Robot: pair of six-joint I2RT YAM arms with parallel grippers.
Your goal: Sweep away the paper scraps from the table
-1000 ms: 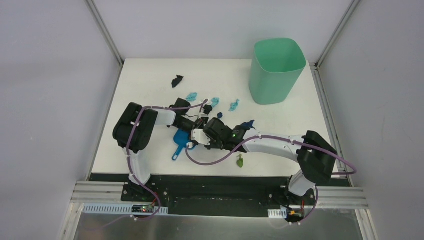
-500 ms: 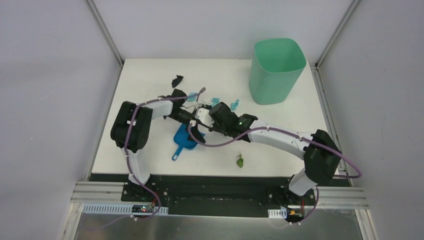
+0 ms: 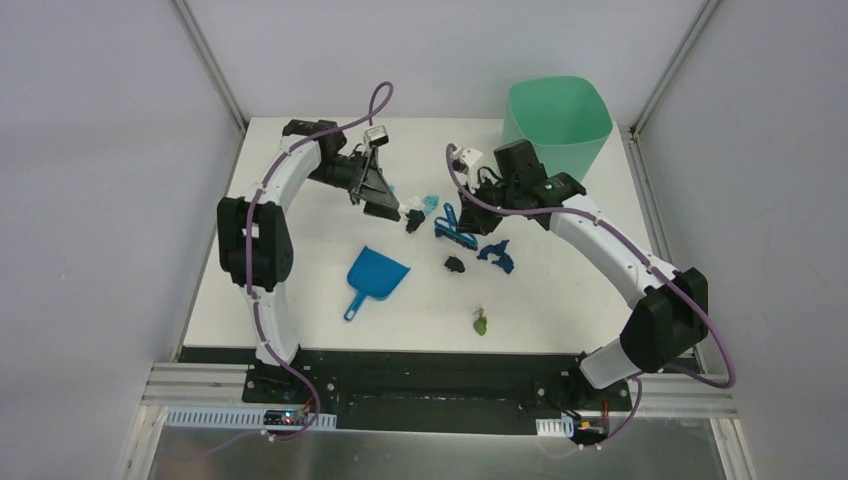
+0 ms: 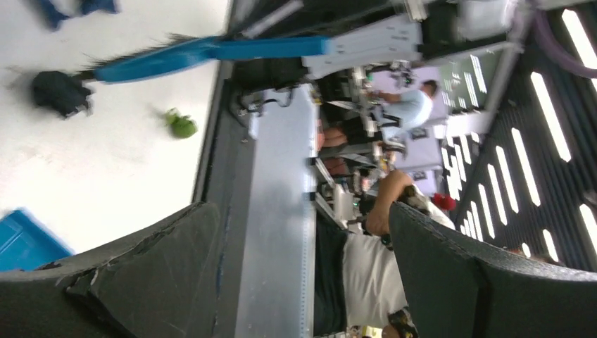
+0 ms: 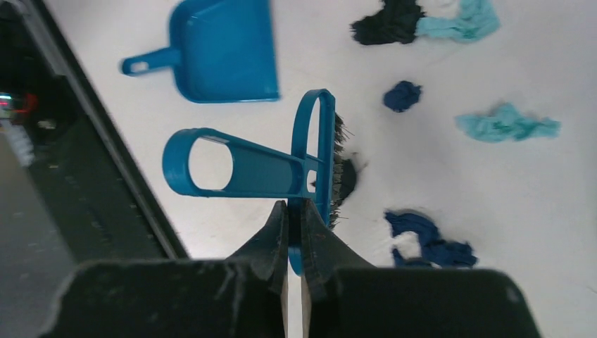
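Observation:
My right gripper [image 5: 294,211] is shut on the rim of a blue hand brush [image 5: 317,155], which hangs bristles-down over the white table [image 3: 300,230]. The brush [image 3: 452,225] hovers among the paper scraps. A black scrap [image 5: 348,176] sits right at the bristles. Dark blue scraps [image 5: 426,243], a teal scrap [image 5: 507,123] and another black scrap [image 5: 387,21] lie around it. A green scrap [image 3: 480,322] lies near the front edge. My left gripper [image 3: 378,200] is at the back left, open and empty, its fingers [image 4: 162,274] far apart.
A blue dustpan [image 3: 375,275] lies flat on the table left of centre, its handle toward the front. A tall green bin [image 3: 555,140] stands at the back right, just behind my right wrist. The black front edge [image 3: 420,350] borders the table.
Both arms have left the dustpan area. My left gripper opened and swung to the back left. My right gripper closed and carried the brush toward the back right.

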